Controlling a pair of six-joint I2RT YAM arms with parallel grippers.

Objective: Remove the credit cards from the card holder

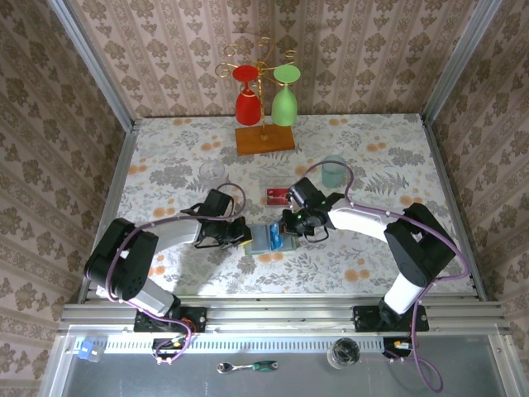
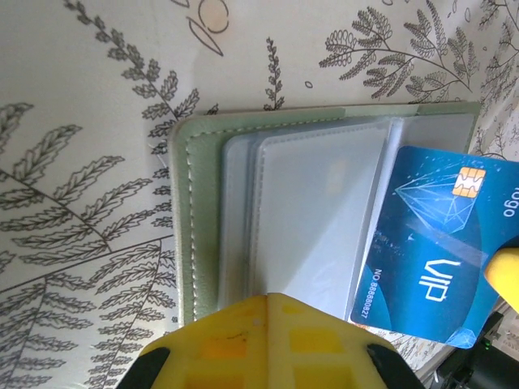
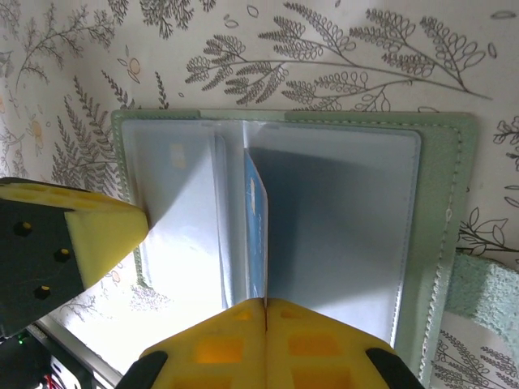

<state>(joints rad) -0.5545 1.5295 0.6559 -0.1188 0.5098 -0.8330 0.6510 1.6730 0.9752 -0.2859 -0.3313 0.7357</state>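
The card holder (image 1: 266,240) lies open on the floral table, sage-green rim (image 2: 199,203) around grey-blue clear pockets (image 3: 340,219). A blue credit card (image 2: 438,243) marked VIP sticks out of its pockets; in the right wrist view it stands edge-on (image 3: 256,227). My right gripper (image 3: 266,301) is shut on this card's edge. My left gripper (image 2: 272,298) is shut, its tips resting on the holder's left pocket, and its yellow finger (image 3: 89,235) shows beside the holder. A red credit card (image 1: 276,195) lies flat on the table just behind the holder.
A gold rack with a red and a green goblet stands on a wooden base (image 1: 264,139) at the back. A pale teal cup (image 1: 334,172) sits behind my right arm, a clear glass (image 1: 213,173) behind my left arm. Metal posts frame both sides.
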